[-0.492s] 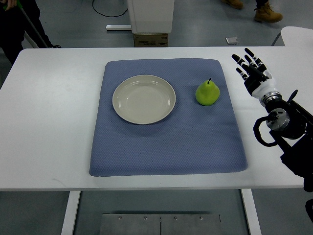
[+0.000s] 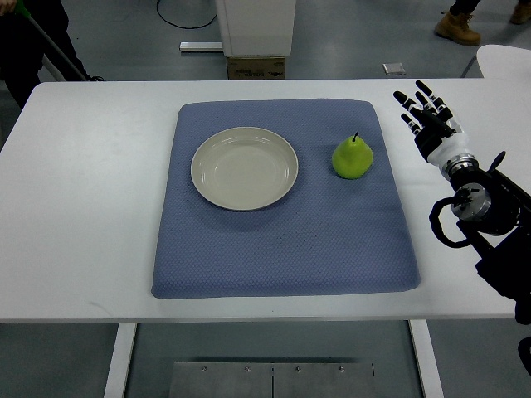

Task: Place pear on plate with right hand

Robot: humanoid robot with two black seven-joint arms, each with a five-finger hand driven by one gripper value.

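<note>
Black fingers banded in white fan out from the right hand point(image 2: 426, 120), which sits above the white table point(image 2: 91, 207) near its right edge, toward the far side. The fingers point(image 2: 404, 100) are spread and straight, pointing away from the robot and a little toward the mat, and they hold nothing. Behind the hand a white wrist cuff leads back into a black arm point(image 2: 485, 207) with looped cables, which comes in from the right edge of the view.

To the left of the hand, clear of it, a green pear point(image 2: 352, 157) stands upright on a blue mat point(image 2: 282, 240), its dark stem pointing up. The pear is on the right part of the mat, close to that mat's far right corner, and nothing touches it. Bare tabletop and a strip of mat lie between the pear and the fingertips.

Further left on the same mat rests a round, cream-coloured plate point(image 2: 245, 168), shallow and with nothing in it. It lies toward the far left part of the mat, just beside the pear but not touching it.

The mat covers the middle of the table, with bare white surface around it on every side. Beyond the far edge of the table, on the grey floor, stands a white pedestal with a cardboard box point(image 2: 255, 68) at its foot. A person's tan boot point(image 2: 456, 29) shows at the top right, and a dark-clothed figure point(image 2: 29, 41) stands at the top left corner.
</note>
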